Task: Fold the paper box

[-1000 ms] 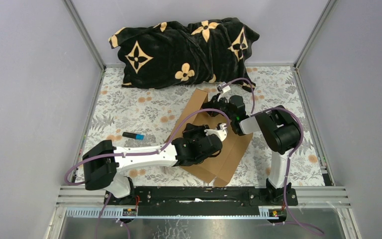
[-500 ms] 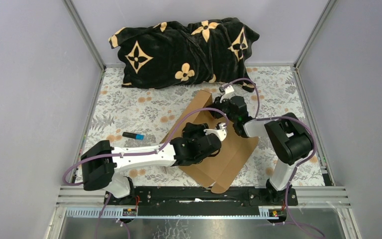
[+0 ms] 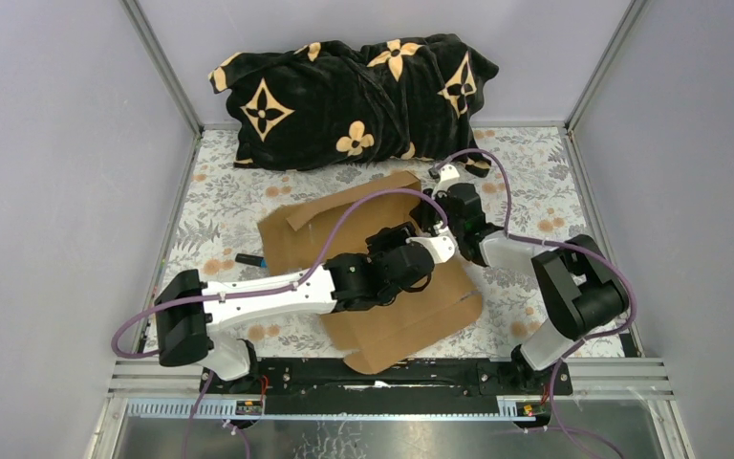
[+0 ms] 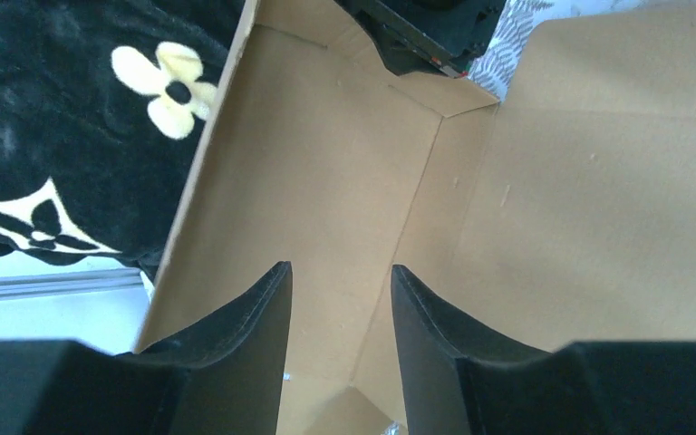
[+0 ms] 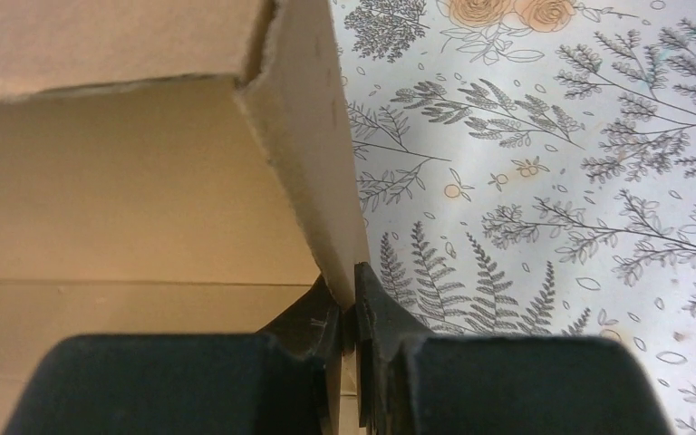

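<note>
The paper box (image 3: 298,237) is a brown cardboard sheet lying mostly spread on the table, with a raised panel along its far edge. My left gripper (image 3: 432,251) hovers over its middle. In the left wrist view it (image 4: 340,267) stands open, with only bare cardboard (image 4: 326,163) behind the fingers. My right gripper (image 3: 429,216) is at the box's far right corner. The right wrist view shows it (image 5: 352,272) shut on the edge of an upright cardboard wall (image 5: 313,154).
A black blanket with tan flowers (image 3: 354,96) lies bunched along the back wall, close behind the cardboard. A dark marker with a blue end (image 3: 255,260) rests left of the sheet on the floral tablecloth (image 3: 220,201). Enclosure walls bound both sides.
The cardboard has swung and spread out to the left and now lies flatter. My left gripper has opened. The right arm has shifted to the right, still pinching the cardboard.
</note>
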Robot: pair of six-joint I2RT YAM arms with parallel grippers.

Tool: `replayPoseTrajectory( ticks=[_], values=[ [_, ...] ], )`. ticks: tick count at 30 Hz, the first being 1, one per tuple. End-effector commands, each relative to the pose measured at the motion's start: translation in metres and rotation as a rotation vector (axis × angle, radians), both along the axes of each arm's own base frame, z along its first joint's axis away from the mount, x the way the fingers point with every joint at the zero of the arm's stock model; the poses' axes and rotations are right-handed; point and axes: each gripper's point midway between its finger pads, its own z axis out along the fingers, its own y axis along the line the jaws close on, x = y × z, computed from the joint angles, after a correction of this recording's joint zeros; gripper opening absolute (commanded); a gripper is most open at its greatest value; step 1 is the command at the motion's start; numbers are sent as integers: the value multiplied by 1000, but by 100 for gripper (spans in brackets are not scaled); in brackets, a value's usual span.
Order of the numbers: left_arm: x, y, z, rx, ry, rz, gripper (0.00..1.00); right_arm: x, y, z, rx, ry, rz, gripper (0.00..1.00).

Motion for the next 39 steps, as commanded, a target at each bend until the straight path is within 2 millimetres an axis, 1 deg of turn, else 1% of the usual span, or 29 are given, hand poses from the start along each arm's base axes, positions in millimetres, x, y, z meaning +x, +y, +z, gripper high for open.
replayPoseTrajectory(
  ticks=[1,5,10,13,15,16,17,20,23,24,26,29,30,33,36,38,39],
  values=[
    [-4,-12,33,-153,2,-17,50,4,-6,34,-37,-16,-17,4],
    [-4,-12,61,-256,-26,-10,54,-3,-13,36,-94,10,-9,3],
    [15,1,96,-330,-101,86,55,-18,-29,50,-152,4,-13,3],
    [30,11,128,-418,-137,149,57,-31,-39,58,-176,2,-21,3],
    [43,20,150,-462,-159,196,58,-40,-42,61,-176,9,-12,2],
    [50,25,151,-454,-158,221,58,-46,-42,63,-171,13,-1,2],
    [59,31,162,-465,-165,251,58,-50,-42,64,-161,17,5,2],
    [83,54,164,-457,-170,353,58,-65,-39,73,-121,18,35,1],
    [103,84,158,-507,-137,437,58,-75,-39,82,-90,5,54,1],
    [110,93,153,-536,-116,467,58,-77,-39,85,-88,3,57,1],
    [122,111,139,-555,-83,519,58,-84,-40,80,-97,34,71,1],
    [132,127,113,-537,-39,571,57,-87,-39,77,-94,48,83,1],
    [133,128,104,-529,-23,580,56,-87,-38,77,-84,49,85,1],
    [138,124,70,-535,77,565,55,-89,-31,74,-39,47,102,1],
    [139,121,35,-602,196,545,54,-87,-24,72,-16,74,115,1],
    [140,129,14,-637,260,570,54,-84,-23,72,-38,113,113,1],
    [141,134,7,-646,275,589,53,-80,-24,73,-66,135,107,1]
  ],
)
